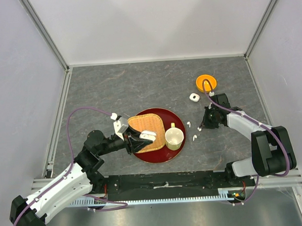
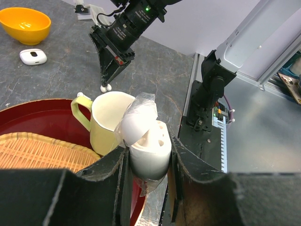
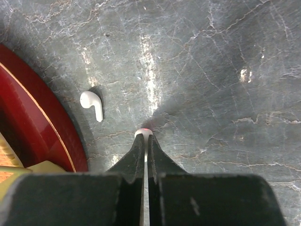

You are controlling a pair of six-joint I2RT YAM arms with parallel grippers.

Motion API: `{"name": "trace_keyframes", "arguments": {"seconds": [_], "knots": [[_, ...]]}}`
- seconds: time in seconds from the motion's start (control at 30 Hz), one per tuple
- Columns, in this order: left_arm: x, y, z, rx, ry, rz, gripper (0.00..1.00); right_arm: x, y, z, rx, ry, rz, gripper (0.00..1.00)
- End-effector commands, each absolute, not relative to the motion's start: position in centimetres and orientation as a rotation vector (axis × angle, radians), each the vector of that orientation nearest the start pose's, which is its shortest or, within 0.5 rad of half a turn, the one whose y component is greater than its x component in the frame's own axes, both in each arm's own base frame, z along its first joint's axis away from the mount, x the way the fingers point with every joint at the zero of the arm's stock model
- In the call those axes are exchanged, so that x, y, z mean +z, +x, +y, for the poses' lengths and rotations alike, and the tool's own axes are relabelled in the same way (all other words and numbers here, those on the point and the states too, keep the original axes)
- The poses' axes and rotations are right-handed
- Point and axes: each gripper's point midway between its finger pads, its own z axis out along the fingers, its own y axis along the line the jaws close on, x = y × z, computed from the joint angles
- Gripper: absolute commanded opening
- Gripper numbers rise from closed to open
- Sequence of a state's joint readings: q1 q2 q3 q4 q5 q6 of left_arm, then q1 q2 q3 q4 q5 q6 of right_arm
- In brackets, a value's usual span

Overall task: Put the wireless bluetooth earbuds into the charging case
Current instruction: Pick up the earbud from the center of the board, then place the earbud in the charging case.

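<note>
My left gripper [image 1: 140, 140] [image 2: 149, 165] is shut on the white charging case [image 1: 147, 135] [image 2: 148, 150]. It holds the case over the red tray with the lid swung open. My right gripper [image 1: 198, 131] [image 2: 107, 82] [image 3: 146, 139] points down at a slant at the stone tabletop, just right of the tray. It is shut on one of the wireless bluetooth earbuds [image 1: 195, 137] [image 2: 106, 87] [image 3: 147, 132], whose rounded head shows at the fingertips, level with the table. Another earbud [image 1: 188, 124] [image 2: 80, 94] [image 3: 91, 104] lies loose between that gripper and the tray's edge.
The red tray [image 1: 161, 155] [image 2: 37, 110] [image 3: 28, 108] carries a woven mat [image 1: 144, 124] [image 2: 42, 150] and a cream cup [image 1: 174, 137] [image 2: 110, 122]. A second, closed white case [image 1: 193, 97] [image 2: 33, 56] and an orange bowl [image 1: 206, 82] [image 2: 23, 23] sit at the back right.
</note>
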State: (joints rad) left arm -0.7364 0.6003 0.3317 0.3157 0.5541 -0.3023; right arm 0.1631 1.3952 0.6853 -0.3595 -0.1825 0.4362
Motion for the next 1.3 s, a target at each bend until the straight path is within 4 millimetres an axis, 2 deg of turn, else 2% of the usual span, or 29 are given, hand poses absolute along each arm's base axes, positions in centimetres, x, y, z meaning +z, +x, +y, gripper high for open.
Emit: {"name": "trace_keyframes", "arguments": {"seconds": [0.0, 0.1, 0.27, 0.3, 0.37, 0.4, 0.47, 0.5, 0.6, 0.7, 0.9, 0.97, 1.07, 1.27], "knots": [[24.0, 13.3, -26.0, -1.227, 0.8, 1.404, 0.02, 2.7, 25.6, 10.2, 0.496, 0.252, 2.709, 0.0], [24.2, 13.3, -26.0, -1.226, 0.802, 1.398, 0.02, 5.1, 26.5, 11.4, 0.59, 0.199, 2.623, 0.0], [24.6, 13.3, -26.0, -1.224, 0.8, 1.381, 0.02, 10.8, 28.0, 12.8, 0.703, 0.121, 2.453, 0.0], [24.7, 13.3, -26.0, -1.227, 0.798, 1.378, 0.02, 12.6, 28.3, 13.3, 0.739, 0.099, 2.403, 0.0], [25.0, 13.3, -26.0, -1.227, 0.797, 1.366, 0.02, 14.6, 28.4, 14.0, 0.787, 0.066, 2.347, 0.0], [25.2, 13.3, -26.0, -1.225, 0.797, 1.359, 0.02, 16.9, 28.5, 14.6, 0.819, 0.018, 2.281, 0.0], [25.5, 13.3, -26.0, -1.227, 0.799, 1.346, 0.02, 20.0, 28.1, 16.1, 0.906, -0.08, 2.183, 0.0], [25.6, 13.3, -26.0, -1.229, 0.799, 1.343, 0.02, 22.6, 27.5, 17.2, 0.944, -0.157, 2.102, 0.0], [26.0, 13.3, -26.1, -1.237, 0.794, 1.327, 0.02, 27.8, 25.4, 19.7, 1.064, -0.328, 1.931, 0.0], [26.5, 13.2, -26.2, -1.25, 0.794, 1.3, 0.02, 31.2, 22.6, 22.2, 1.214, -0.491, 1.823, 0.0], [27.5, 13.1, -26.4, -1.257, 0.798, 1.258, 0.02, 35.4, 17.1, 24.8, 1.443, -0.751, 1.676, 0.0], [27.9, 13.0, -26.4, -1.263, 0.799, 1.232, 0.02, 36.3, 15.9, 25.2, 1.493, -0.799, 1.635, 0.0], [28.5, 12.9, -26.5, -1.268, 0.803, 1.184, 0.02, 37.1, 13.5, 26.0, 1.574, -0.899, 1.583, 0.0], [29.3, 12.8, -26.9, -1.289, 0.815, 1.139, 0.02, 36.9, 10.9, 27.7, 1.655, -1.001, 1.561, 0.0]]}}
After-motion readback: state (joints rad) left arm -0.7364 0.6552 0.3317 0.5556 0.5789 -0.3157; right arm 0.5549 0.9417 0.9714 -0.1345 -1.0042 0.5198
